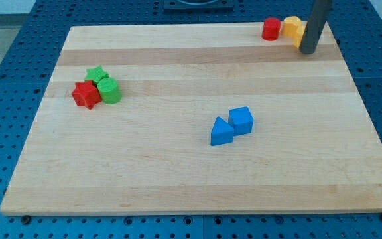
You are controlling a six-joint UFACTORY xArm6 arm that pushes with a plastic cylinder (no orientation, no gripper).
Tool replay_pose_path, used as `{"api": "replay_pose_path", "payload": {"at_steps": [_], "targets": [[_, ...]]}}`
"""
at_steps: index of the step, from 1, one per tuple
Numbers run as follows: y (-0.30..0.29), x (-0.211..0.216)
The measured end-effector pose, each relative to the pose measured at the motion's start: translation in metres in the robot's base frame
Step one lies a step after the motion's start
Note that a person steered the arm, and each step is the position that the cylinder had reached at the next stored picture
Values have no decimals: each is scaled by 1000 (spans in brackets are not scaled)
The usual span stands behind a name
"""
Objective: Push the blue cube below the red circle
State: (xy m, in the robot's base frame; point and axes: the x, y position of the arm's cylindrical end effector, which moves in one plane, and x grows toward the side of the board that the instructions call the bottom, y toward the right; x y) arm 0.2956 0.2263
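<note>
The blue cube (241,121) lies a little right of the board's middle, touching a blue triangular block (221,131) at its lower left. The red circle (271,29), a short red cylinder, stands near the board's top edge at the upper right. Next to it on the right are yellow blocks (292,29), partly hidden behind the rod. My tip (308,50) rests on the board just right of and below the yellow blocks, far above and to the right of the blue cube.
A red star block (85,95), a green star block (97,75) and a green cylinder (109,90) cluster at the board's left. The wooden board (178,172) lies on a blue perforated table.
</note>
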Motion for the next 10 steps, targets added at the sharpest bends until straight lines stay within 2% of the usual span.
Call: {"api": "replay_pose_path", "payload": {"at_steps": [4,5,8,10], "targets": [[0,189],[-11,216],[-14,218],[-95,218]]}}
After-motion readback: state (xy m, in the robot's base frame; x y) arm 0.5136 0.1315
